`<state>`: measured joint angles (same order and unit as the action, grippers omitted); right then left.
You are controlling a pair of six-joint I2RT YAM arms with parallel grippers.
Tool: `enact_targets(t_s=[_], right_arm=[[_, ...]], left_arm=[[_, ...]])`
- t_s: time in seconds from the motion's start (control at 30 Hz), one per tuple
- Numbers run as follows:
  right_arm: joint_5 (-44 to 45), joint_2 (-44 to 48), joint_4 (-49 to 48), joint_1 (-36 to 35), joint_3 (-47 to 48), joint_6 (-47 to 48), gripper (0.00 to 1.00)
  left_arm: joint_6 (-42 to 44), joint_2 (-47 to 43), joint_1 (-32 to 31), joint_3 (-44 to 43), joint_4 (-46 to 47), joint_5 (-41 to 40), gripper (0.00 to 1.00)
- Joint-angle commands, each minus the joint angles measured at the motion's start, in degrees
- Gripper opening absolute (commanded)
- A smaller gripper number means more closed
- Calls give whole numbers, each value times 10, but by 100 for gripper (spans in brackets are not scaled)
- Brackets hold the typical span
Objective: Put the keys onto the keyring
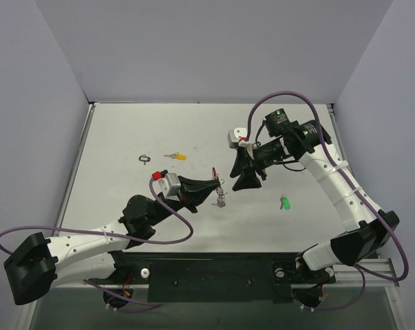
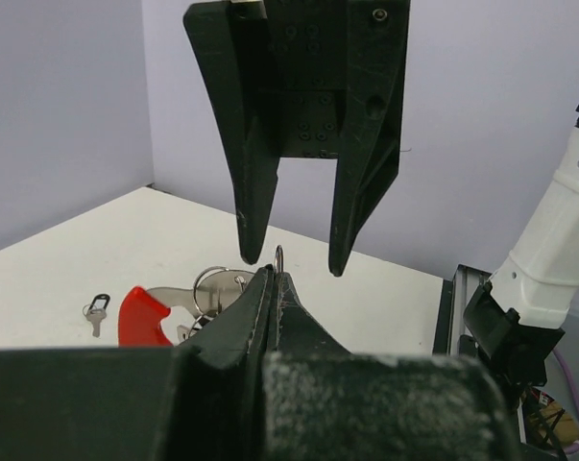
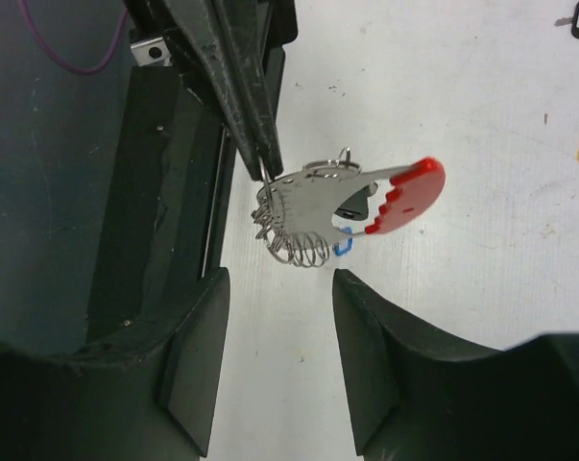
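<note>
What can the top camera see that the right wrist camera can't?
Only the top camera shows the green key, lying alone. Only the right wrist camera shows a small blue bit hanging under the keyring. Both show the keyring with its red piece, pinched by the closed left fingers, and the yellow key.

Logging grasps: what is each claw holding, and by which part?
Left claw pinches the keyring at its silver end, opposite the red piece. Right claw: nothing.
</note>
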<state>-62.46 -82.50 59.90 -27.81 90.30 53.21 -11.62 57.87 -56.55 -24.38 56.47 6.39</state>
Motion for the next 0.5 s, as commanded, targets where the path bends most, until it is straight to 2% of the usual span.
enact_targets(t_s=[0.0, 0.47], right_arm=[[-5, -10, -21, -11, 30, -40, 42], [-21, -13, -33, -31, 29, -64, 30]], left_arm=[[-11, 3, -6, -33, 59, -2, 0], [-14, 23, -9, -38, 73, -2, 0]])
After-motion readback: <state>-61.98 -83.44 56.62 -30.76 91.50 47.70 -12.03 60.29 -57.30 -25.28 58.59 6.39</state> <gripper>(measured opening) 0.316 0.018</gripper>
